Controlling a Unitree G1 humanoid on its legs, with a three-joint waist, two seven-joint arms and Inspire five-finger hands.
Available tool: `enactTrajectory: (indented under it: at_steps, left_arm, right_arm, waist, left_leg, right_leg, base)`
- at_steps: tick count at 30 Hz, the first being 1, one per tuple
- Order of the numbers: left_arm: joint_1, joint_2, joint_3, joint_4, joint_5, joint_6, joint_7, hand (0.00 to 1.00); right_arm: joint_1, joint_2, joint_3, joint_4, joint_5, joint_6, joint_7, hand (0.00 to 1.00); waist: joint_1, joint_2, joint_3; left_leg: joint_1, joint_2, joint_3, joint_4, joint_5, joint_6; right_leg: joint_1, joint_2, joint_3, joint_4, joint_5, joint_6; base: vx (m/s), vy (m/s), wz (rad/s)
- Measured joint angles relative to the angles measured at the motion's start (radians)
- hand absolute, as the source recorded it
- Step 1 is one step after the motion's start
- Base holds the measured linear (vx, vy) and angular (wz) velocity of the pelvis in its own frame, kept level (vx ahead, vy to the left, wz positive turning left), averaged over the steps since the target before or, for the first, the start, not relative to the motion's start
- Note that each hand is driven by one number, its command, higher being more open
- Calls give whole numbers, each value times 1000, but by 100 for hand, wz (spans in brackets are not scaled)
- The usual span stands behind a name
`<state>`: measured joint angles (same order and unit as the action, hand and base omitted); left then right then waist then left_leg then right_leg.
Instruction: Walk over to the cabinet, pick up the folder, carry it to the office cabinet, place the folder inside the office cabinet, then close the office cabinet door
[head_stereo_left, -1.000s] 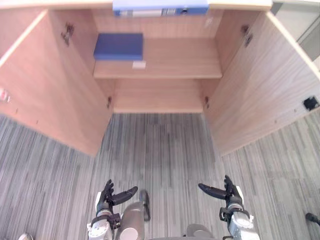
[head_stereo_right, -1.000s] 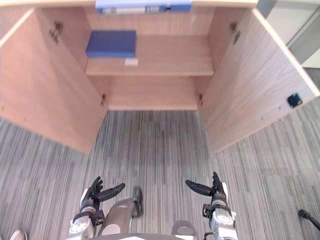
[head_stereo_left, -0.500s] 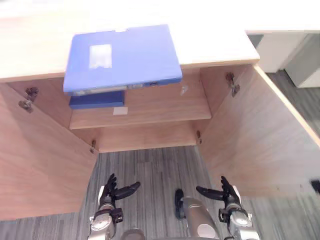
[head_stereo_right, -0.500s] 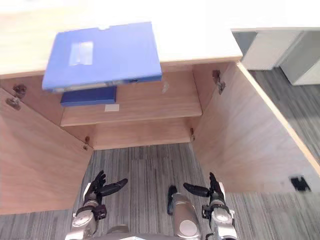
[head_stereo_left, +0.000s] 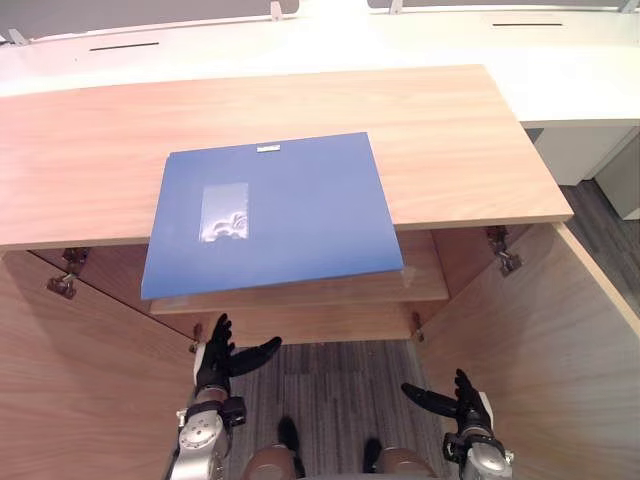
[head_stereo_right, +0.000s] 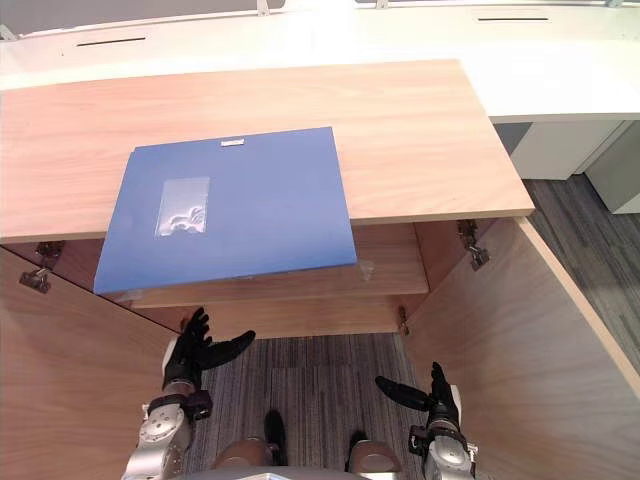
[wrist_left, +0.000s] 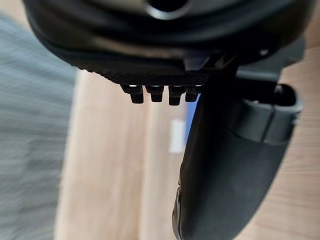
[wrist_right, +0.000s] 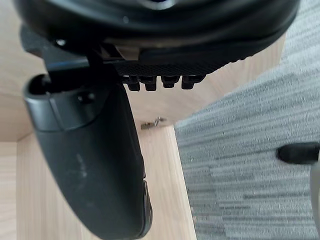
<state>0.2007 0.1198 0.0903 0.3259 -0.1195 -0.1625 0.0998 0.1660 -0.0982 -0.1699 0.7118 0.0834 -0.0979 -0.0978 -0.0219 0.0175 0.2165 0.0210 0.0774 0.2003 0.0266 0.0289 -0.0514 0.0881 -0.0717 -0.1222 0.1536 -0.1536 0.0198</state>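
1. Your folder (head_stereo_left: 270, 215) is blue and lies flat on the wooden top of the cabinet (head_stereo_left: 450, 140), towards the robot's left of the middle.
2. The folder's near edge juts past the cabinet's front edge, over the open compartment; a small clear pocket (head_stereo_left: 225, 212) sits on its cover.
3. Neither hand touches the folder; both hang well below it, in front of the opening.
4. Your left hand (head_stereo_left: 215, 362) is spread wide, fingers straight and pointing up towards the cabinet, thumb out to the side, and it has hold of nothing.
5. In the left wrist view you see that hand's thumb (wrist_left: 220, 165) standing clear of the row of fingers (wrist_left: 150, 94), with wood panel and striped grey carpet past them.
6. Your right hand (head_stereo_left: 462, 396) is likewise spread and empty, thumb pointing inwards, low down by the right door.
7. The right wrist view shows its thumb (wrist_right: 95, 160) apart from its fingers (wrist_right: 150, 85), with a metal hinge (wrist_right: 152, 123), wood and striped carpet beyond.
8. Both cabinet doors stand open: the left door (head_stereo_left: 80, 390) and the right door (head_stereo_left: 540, 360) flank the hands.
9. Inside the cabinet you can see a wooden shelf (head_stereo_left: 330, 292) just under the folder's overhanging edge.
10. Grey striped floor (head_stereo_left: 335, 390) runs between the two hands, and a white bench (head_stereo_left: 560, 70) stands behind the cabinet.
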Motion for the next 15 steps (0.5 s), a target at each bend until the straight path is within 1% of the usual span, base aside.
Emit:
enactTrajectory:
  at_steps: [2, 3, 6, 9, 11, 13, 15]
  left_arm:
    - [37, 1, 4, -85, 10, -1, 15, 100]
    - [81, 0, 5, -177, 46, -10, 29, 100]
    - [124, -7, 12, -262, 85, -35, 53, 100]
    - [165, -16, 22, -337, 105, -46, 82, 100]
    - [187, -16, 22, -399, 116, -68, 101, 100]
    - [209, -16, 23, -447, 122, -80, 108, 100]
    - [243, -29, 32, -514, 128, -84, 110, 100]
  right_arm:
    - [-1, -1, -1, 1, -2, -3, 0, 100]
    - [0, -2, -1, 1, -9, -7, -3, 100]
    - [2, -4, -1, 5, -13, -9, -9, 100]
    - [5, -4, -1, 15, -36, -16, -13, 100]
    - [4, -3, 0, 19, -48, -17, -14, 100]
    - [4, -4, 1, 29, -49, -18, -15, 100]
    - [0, -4, 3, 38, -54, -25, -16, 100]
  waist:
    - [4, 1, -3]
    - [6, 2, -4]
    - [7, 6, -10]
    - [17, 13, -31]
    - [32, 16, -35]
    - [38, 17, -41]
    - [40, 14, -49]
  left_leg:
    - [12, 0, -4, -12, 0, 0]
    - [23, -4, -13, -22, 1, -1]
    - [32, -5, -27, -28, 2, -3]
    - [35, -9, -40, -36, 7, -3]
    - [45, -12, -59, -55, 25, 2]
    - [45, -18, -72, -67, 38, 3]
    - [35, -27, -83, -71, 42, 3]
  right_leg:
    - [9, 3, -1, -1, 0, 0]
    - [21, 5, -8, -5, 0, 0]
    - [35, 6, -20, -5, 0, 0]
    - [40, 4, -26, -5, 0, 0]
    - [52, 1, -44, -7, 0, 0]
    - [53, -1, -49, -7, 0, 0]
    - [55, -5, -49, -22, -11, 10]
  base:
    - [43, -24, 10]
    - [21, -28, 12]
    - [-1, -18, 15]
    - [-29, -10, 14]
    - [-71, -18, 25]
    - [-91, -10, 23]
    - [-109, -8, 17]
